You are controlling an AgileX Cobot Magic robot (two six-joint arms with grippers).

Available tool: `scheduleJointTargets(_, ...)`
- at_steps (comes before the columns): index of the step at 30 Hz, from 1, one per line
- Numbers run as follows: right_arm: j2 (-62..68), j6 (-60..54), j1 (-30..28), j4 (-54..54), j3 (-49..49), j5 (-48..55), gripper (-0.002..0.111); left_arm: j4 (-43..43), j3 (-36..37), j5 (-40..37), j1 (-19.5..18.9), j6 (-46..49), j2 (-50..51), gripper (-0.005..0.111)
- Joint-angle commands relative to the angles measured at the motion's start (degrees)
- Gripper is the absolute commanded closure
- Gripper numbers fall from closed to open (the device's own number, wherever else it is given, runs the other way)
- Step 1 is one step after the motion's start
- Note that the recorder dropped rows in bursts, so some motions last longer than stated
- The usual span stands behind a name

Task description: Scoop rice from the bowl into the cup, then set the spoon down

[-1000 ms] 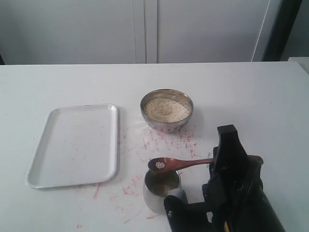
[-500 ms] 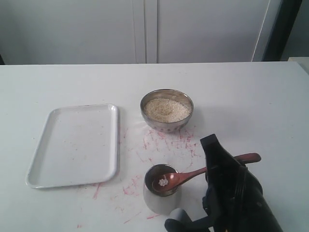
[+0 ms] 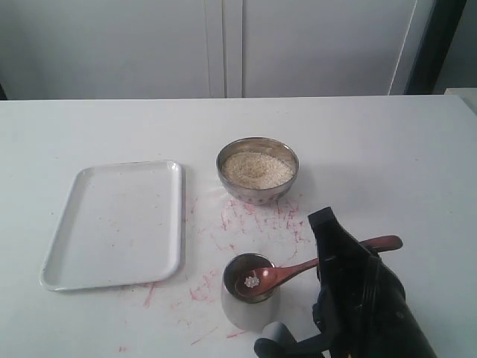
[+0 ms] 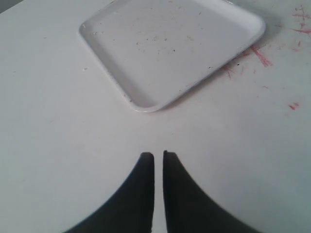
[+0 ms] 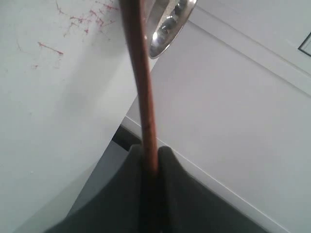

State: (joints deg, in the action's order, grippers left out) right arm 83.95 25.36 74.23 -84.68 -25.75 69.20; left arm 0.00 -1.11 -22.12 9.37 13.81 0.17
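The steel bowl (image 3: 257, 190) holds a heap of rice (image 3: 257, 168) at the table's middle. Nearer the front stands the steel cup (image 3: 246, 309). The wooden spoon (image 3: 262, 280) rests with its oval bowl in the cup's mouth, a few grains lying on it. Its handle runs right into my right gripper (image 3: 326, 259), which is shut on it. In the right wrist view the handle (image 5: 138, 73) passes between the fingers of the right gripper (image 5: 150, 153), with the bowl's rim (image 5: 170, 26) beyond. My left gripper (image 4: 158, 155) hangs slightly open and empty over bare table.
A white rectangular tray (image 3: 119, 224) lies left of the cup and shows ahead of the left gripper as the tray (image 4: 170, 48). Red scribbles (image 3: 253, 220) mark the table between the bowl and the cup. Grey cabinet doors stand behind the table.
My right gripper has turned, bringing the spoon's bowl from just beyond the cup's rim down into its mouth. Over the last half second it has hardly moved.
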Motion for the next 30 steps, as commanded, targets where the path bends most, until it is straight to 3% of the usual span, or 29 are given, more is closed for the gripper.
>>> scheduleJointTargets(1,-0.49,0.35,0.00,-0.37,0.20,0.76,0.108,0.00,0.53,-1.91,0.12,-0.33,-0.17,0.092)
scheduleJointTargets(16,-4.49,0.20,-3.02,-0.31,0.20,0.76,0.108,0.00,0.53,-1.91,0.12,-0.33,-0.17,0.092)
scheduleJointTargets(30,-7.11,-15.97,-3.14,-2.33,0.20,0.76,0.108,0.00,0.53,-1.91,0.12,-0.33,-0.17,0.092)
